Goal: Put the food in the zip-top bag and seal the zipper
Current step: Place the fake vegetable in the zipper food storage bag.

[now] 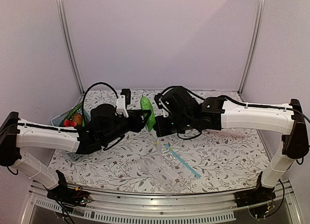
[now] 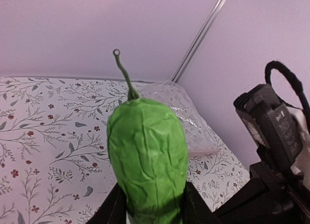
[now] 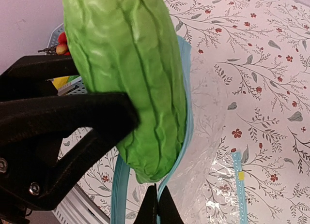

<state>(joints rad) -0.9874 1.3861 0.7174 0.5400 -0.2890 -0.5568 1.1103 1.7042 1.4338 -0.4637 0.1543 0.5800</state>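
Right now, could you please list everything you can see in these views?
green food piece: one, bright green, in the left gripper, above the table.
zip-top bag: one, clear, beside the food; its light-blue zipper is pinched by the right gripper.
second bag: one, clear, blue strip, flat on the table's front.
third bag: one, clear, table's right side.
basket: one, pale blue, left edge, holding red berries.
left gripper: black, shut on the food.
right gripper: black, shut on the zipper.

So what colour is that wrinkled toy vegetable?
The wrinkled oblong toy vegetable is bright green; left wrist view shows it best.
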